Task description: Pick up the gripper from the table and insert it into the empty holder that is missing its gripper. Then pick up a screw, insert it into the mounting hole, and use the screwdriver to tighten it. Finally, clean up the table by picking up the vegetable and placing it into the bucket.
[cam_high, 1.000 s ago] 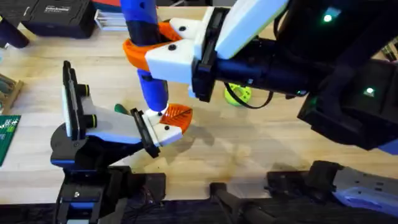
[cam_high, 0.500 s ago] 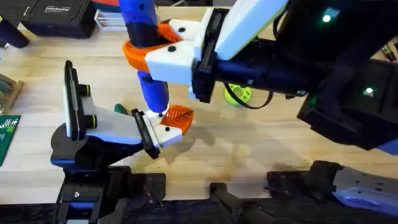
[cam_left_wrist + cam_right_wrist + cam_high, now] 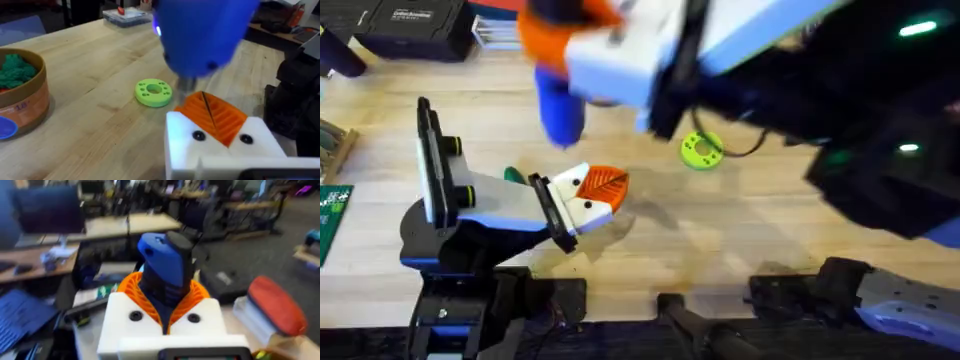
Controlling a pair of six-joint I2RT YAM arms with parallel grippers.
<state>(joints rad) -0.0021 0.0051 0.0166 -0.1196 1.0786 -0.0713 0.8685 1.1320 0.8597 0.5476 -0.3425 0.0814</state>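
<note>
While raised above the table: right gripper [image 3: 165, 311] clenches the screwdriver [image 3: 560, 108] (blurred overhead).
Left gripper [image 3: 220, 132]: fingers' state unclear.
Vegetable [image 3: 515, 176]: beside the pale-blue arm [image 3: 500, 205].

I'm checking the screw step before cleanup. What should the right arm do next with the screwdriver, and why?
Probably carry the screwdriver clear and set it on bare table. The right claw grips it, and in the overhead view its tip is lifted off the orange gripper, which sits in its white holder. The green vegetable lies behind that holder, outside the bucket.
</note>
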